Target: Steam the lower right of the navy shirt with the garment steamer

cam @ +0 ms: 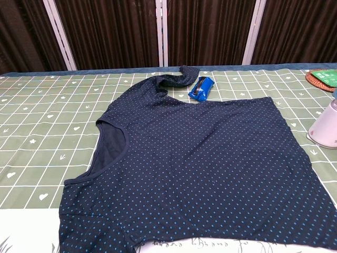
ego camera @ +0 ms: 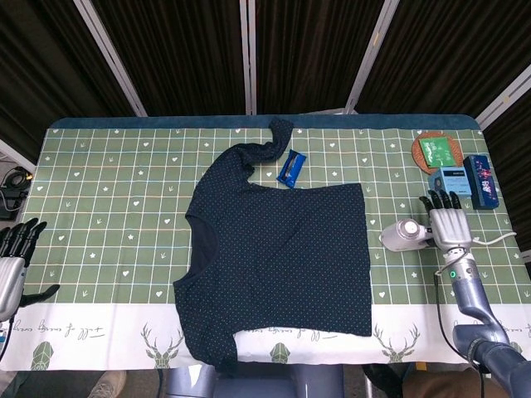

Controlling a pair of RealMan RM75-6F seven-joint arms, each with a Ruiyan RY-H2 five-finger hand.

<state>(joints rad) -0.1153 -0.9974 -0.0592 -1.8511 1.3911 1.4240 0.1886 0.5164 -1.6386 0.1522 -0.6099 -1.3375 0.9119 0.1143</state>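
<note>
Since your right hand (ego camera: 449,226) sits over the steamer (ego camera: 403,235) handle, fingers stretched out above it, you cannot tell from here whether they have closed on it. Just past the steamer's round head lies the navy shirt (ego camera: 282,257), spread flat for steaming. Your left hand (ego camera: 12,264) waits well apart, fingers spread and empty.

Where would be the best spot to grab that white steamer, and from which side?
Probably by its handle. The garment steamer lies on its side right of the navy shirt, its round head toward the shirt and its handle pointing away, under the right hand. Coming from above on the right and wrapping the fingers round the handle looks best.
</note>
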